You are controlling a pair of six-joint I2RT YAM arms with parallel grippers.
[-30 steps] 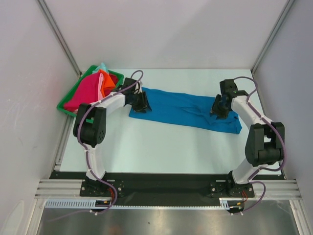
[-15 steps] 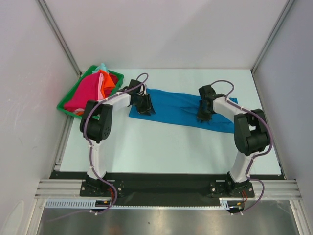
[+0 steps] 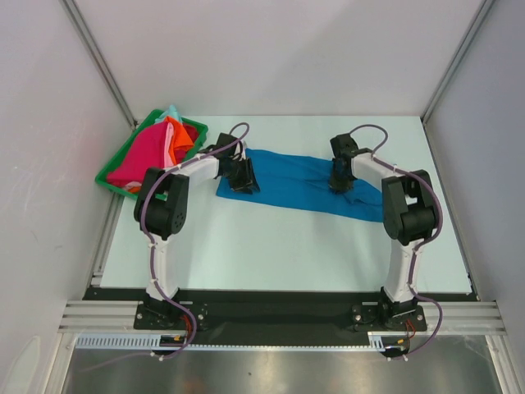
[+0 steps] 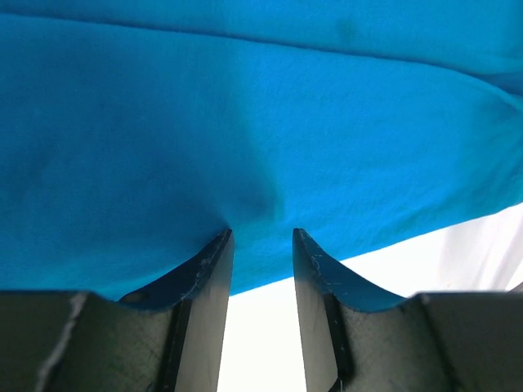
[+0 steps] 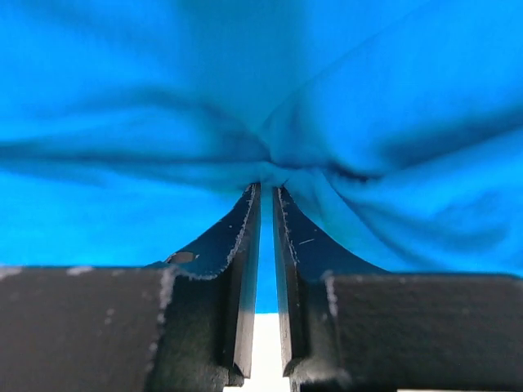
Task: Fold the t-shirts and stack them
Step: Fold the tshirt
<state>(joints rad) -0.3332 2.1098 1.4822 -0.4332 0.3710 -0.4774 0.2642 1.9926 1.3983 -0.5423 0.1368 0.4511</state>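
The large bright blue t-shirt (image 3: 287, 185) lies spread lengthwise across the far half of the white table. My left gripper (image 3: 242, 176) is at its left end. In the left wrist view the jaws (image 4: 263, 237) stand apart, their tips pressed onto the near hem of the blue cloth (image 4: 245, 122). My right gripper (image 3: 339, 182) is on the shirt's right part. Its jaws (image 5: 266, 189) are nearly together, with a pucker of blue cloth (image 5: 122, 82) pinched at the tips. Magenta (image 3: 143, 152), orange (image 3: 179, 135) and mint (image 3: 171, 111) t-shirts are heaped in the tray.
The green plastic tray (image 3: 107, 179) stands at the table's far left corner, just left of my left arm. White walls and metal frame posts close in the back and sides. Bare table (image 3: 271, 246) lies between the shirt and the arm bases.
My right gripper has moved left from the shirt's right end toward its middle and its jaws have closed on a pinch of cloth. The left arm shifted only slightly.
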